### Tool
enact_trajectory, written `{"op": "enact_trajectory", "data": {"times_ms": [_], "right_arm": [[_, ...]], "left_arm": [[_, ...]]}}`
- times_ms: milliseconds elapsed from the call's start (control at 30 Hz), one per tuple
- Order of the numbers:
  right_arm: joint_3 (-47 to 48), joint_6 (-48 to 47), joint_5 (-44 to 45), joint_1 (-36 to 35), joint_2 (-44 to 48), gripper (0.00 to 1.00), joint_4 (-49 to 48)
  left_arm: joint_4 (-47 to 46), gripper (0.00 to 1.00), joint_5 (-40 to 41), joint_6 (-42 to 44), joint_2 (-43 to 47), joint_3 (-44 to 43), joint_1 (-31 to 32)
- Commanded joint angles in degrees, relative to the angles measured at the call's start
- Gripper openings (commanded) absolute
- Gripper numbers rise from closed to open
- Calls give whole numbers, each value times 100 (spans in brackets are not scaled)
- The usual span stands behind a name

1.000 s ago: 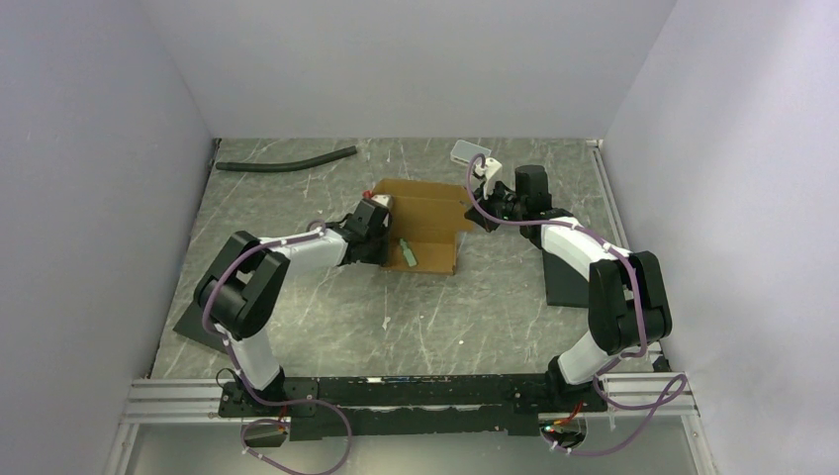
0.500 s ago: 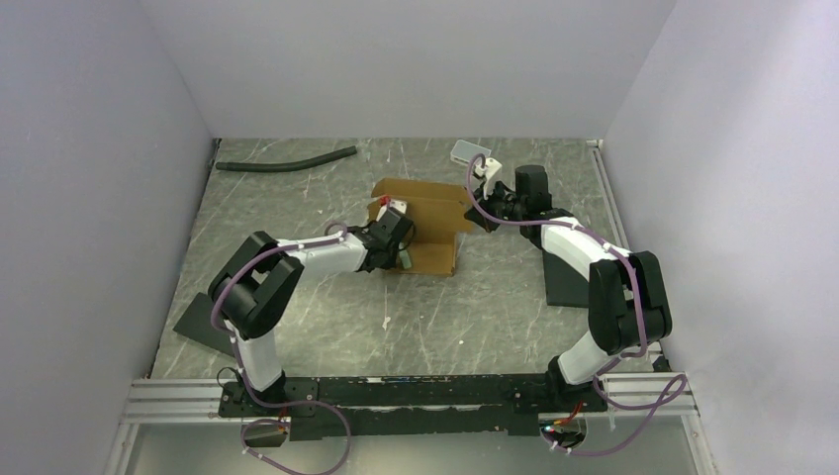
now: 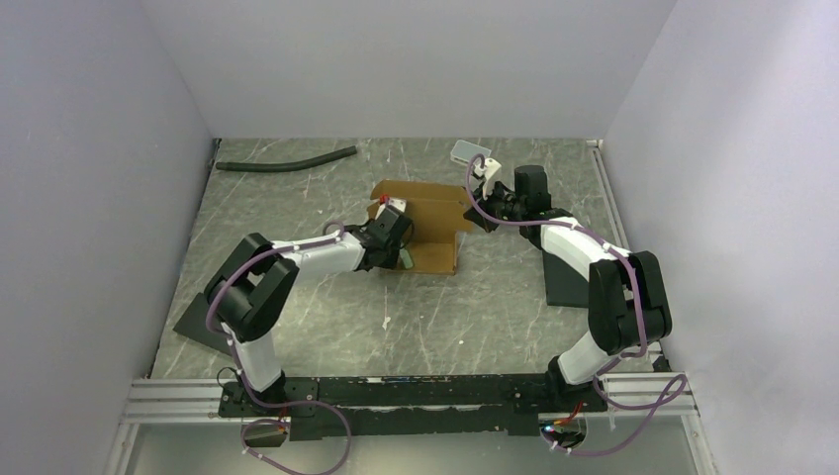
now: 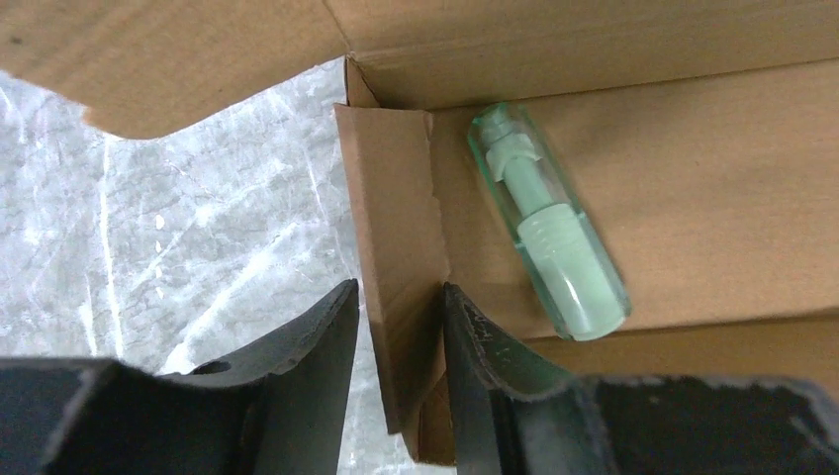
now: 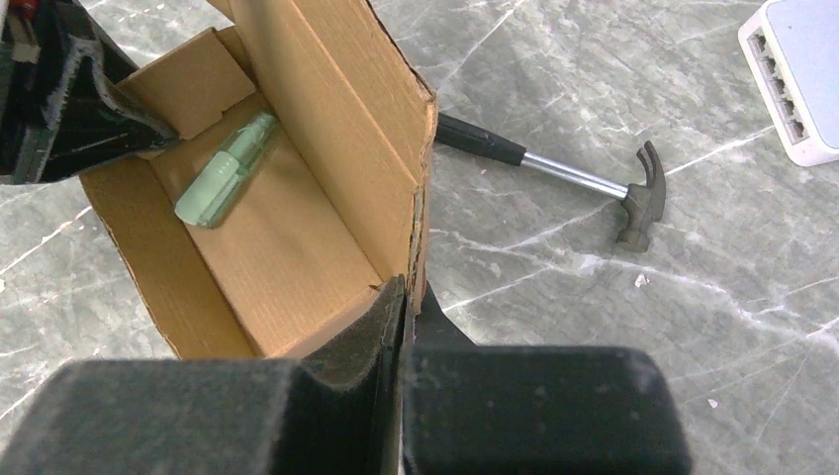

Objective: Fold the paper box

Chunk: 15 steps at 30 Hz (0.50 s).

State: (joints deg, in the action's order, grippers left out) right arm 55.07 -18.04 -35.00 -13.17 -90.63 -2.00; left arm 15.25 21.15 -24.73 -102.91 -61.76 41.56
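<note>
**A:** What is different on the grey marbled table (image 3: pixel 326 317) compared with 1 second ago?

**B:** The left arm has turned its wrist and opened its jaws wider. Its left gripper (image 4: pixel 396 297) still sits at the paper box's near left corner. The box lies mid-table, toward the back, with its trough open upward.

**A:** Is it gripping?

**B:** Its 2 jaws stand partway apart with the short end flap (image 4: pixel 391 247) between them, and I see no clamp. The right gripper (image 5: pixel 404 297) has not shifted. Its jaws are pressed together on the edge of the box's upright side wall.

**A:** What does that mean for the task?

**B:** I judge that the right arm steadies the carton while the left works that end flap inward. The top is not yet closed.

**A:** What do the wrist cameras add?

**B:** Both show a pale green capped tube (image 4: pixel 549 237) lying on the box floor, just beside the flap. From overhead it is only a green speck. Only the right wrist view shows a small claw hammer (image 5: pixel 584 178) on the table beyond the box wall, plus a white ported device (image 5: pixel 801 69).
</note>
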Motion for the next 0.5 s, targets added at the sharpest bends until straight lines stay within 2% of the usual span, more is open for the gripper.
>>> {"op": "enact_trajectory", "data": {"times_ms": [0, 167, 333, 467], "right_arm": [[21, -102, -59, 16, 185, 0, -204], [21, -103, -76, 7, 184, 0, -199], [26, -120, -94, 7, 203, 0, -191], [30, -121, -94, 7, 203, 0, -189]], "left_arm": [[33, 43, -111, -79, 497, -277, -30], [19, 44, -171, -102, 709, -243, -51], [-219, 51, -350, 18, 1146, 5, -127], [-546, 52, -790, -42, 1689, 400, -562]]}}
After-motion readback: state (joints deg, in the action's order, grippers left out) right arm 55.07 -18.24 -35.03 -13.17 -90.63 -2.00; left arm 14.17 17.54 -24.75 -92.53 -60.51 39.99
